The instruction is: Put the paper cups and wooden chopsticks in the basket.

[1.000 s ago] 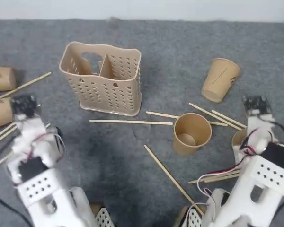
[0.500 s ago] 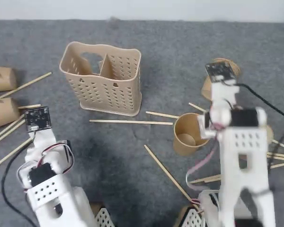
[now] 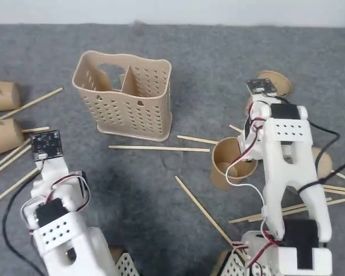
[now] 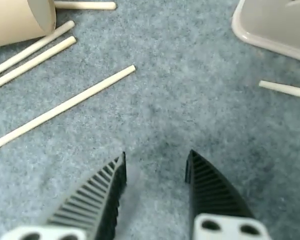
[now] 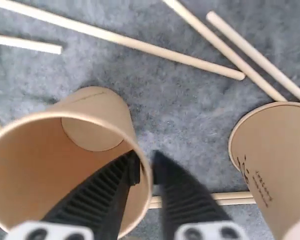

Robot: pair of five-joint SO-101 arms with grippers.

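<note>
From the high view, the right arm [image 3: 283, 144] leans over the upright paper cup [image 3: 233, 162], probably because a standing cup offers its rim to a pinch from above. The basket [image 3: 132, 112] stands well apart from that arm's tip, out toward the left arm's side. Its two compartments, split by a divider, look empty as far as the open top shows. Chopsticks [image 3: 159, 148] lie scattered flat on the table [image 3: 178, 230], and two tipped cups [image 3: 1, 138] rest just beyond the left arm [image 3: 52, 190].

In the left wrist view, the left end effector [image 4: 155, 160] has its fingers spread apart over bare table, holding nothing. A chopstick [image 4: 65, 107] lies just ahead of the tips, and a tipped cup [image 4: 17, 20] lies farther ahead. The basket's base corner sits off to the other side.

In the right wrist view, the right end effector [image 5: 145, 162] straddles the upright paper cup's wall, one finger inside and one outside. The fingers are drawn together so that they appear to pinch the wall. This grip judges as the start of a lift toward the basket. The cup is empty, its bottom plainly visible. Another cup on its side [image 5: 275, 155] lies near the outer finger.
</note>
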